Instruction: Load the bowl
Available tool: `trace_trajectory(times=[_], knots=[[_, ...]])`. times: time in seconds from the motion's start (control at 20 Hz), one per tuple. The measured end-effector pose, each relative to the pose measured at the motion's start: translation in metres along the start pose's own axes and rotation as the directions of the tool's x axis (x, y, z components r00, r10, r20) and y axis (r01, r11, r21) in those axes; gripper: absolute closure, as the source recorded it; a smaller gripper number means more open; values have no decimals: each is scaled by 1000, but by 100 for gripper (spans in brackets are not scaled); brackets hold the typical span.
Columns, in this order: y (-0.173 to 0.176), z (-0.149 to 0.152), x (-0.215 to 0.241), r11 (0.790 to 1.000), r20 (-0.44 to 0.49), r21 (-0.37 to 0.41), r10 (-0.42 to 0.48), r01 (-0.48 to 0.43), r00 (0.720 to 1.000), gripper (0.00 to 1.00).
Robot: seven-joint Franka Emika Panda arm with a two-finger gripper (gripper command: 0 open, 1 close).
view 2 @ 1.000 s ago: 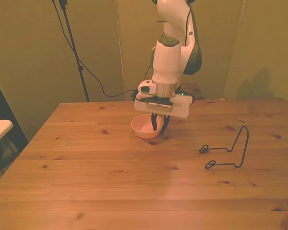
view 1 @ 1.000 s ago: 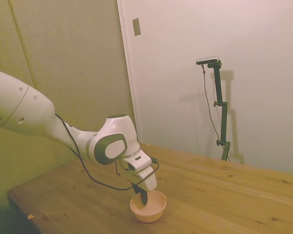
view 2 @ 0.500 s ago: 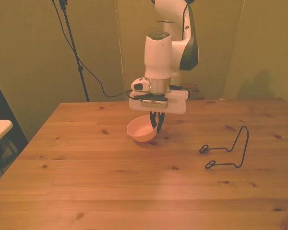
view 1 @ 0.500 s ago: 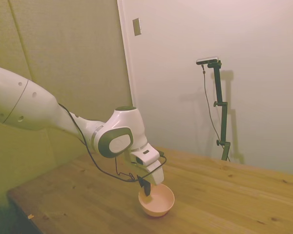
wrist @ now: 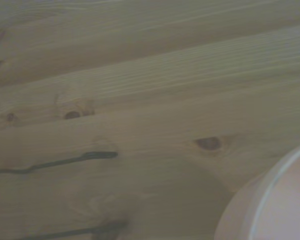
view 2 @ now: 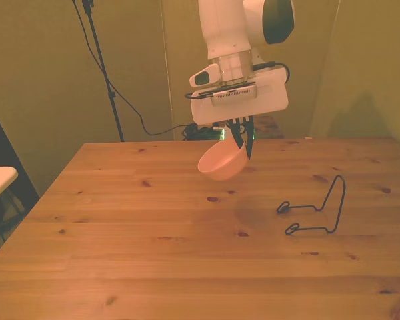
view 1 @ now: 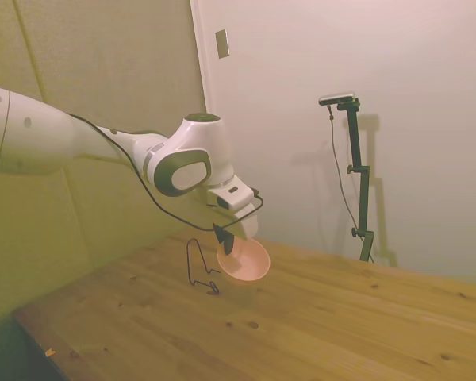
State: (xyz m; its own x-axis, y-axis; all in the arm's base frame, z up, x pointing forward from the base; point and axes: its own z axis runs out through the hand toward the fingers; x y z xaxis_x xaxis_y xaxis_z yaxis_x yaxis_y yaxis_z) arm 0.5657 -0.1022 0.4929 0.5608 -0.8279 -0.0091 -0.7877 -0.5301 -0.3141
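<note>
Claw [view 2: 239,141] pinches the rim of the pale pink bowl [view 2: 222,162], one finger inside the wall and one outside, and carries it in the air well above the wooden surface [view 2: 153,253]. Held by one edge only, the bowl hangs tilted with its mouth turned partly sideways, a pose that likely suits sliding it into the black wire stand [view 2: 315,208]. In the front view that stand sits at about four o'clock from the bowl, well apart, with bare boards between. All surface edges lie far from the load.
</note>
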Motion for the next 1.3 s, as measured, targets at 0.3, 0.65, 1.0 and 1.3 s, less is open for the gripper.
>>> trace_trajectory(times=[0.3, 0.65, 1.0, 1.3], knots=[[-24, 39, -12, 975, 185, 221, -77, 35, 980, 100], [-52, 55, -35, 923, 286, 380, -182, 63, 941, 100], [-55, 70, -37, 880, 318, 473, -227, 54, 921, 100], [-58, 96, -43, 871, 348, 488, -240, 44, 906, 100]])
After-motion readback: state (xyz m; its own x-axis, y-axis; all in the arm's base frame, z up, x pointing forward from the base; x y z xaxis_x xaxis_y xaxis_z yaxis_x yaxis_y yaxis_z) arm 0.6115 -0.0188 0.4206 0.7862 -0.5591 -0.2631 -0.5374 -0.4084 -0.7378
